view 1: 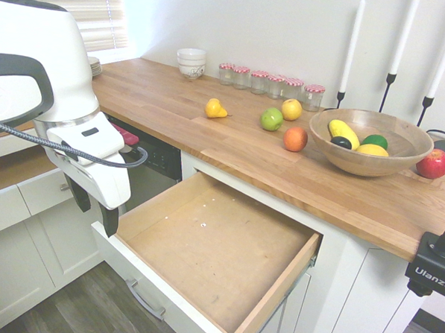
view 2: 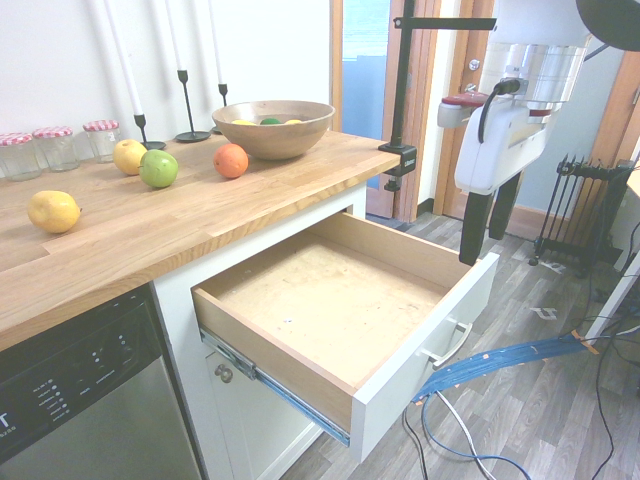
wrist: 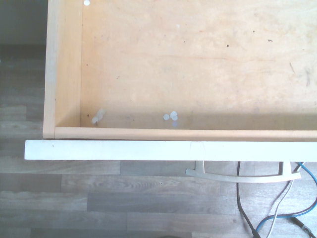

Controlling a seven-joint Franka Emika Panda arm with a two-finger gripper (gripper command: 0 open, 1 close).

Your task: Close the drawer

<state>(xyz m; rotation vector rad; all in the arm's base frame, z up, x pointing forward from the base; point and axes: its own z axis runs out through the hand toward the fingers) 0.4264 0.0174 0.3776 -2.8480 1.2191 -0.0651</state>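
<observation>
Hanging in front of the pulled-out drawer (view 1: 218,248), the hand (view 1: 93,208) points straight down in the first exterior view, its two dark fingers (view 1: 109,220) spread wide with nothing between them and touching nothing. The drawer juts out from under the wooden table (view 1: 173,104), its brown bottom bare apart from a few pale specks. On the table a wooden bowl (view 1: 402,157) holds yellow, green and dark fruit; a red apple (view 1: 433,163) lies just beside it, and an orange (view 1: 295,138), a green apple (view 1: 271,119) and two yellow fruits lie loose nearby. A row of red-lidded jars (view 1: 272,82) stands by the wall, with a stack of white bowls (view 1: 190,63) further along.

From the second exterior view the hand (view 2: 485,235) hangs in front of the drawer's white front panel (view 2: 430,340), fingers apart and empty, both on the outer side of the panel. The drawer (view 2: 340,300) stands fully open with nothing stored in it. The wooden bowl (view 2: 275,135) sits near the table's end.

Looking down from the wrist view, the drawer's white front edge (wrist: 168,150) runs across the picture, the silver handle (wrist: 242,176) showing beyond it over the grey floor (wrist: 74,198).
</observation>
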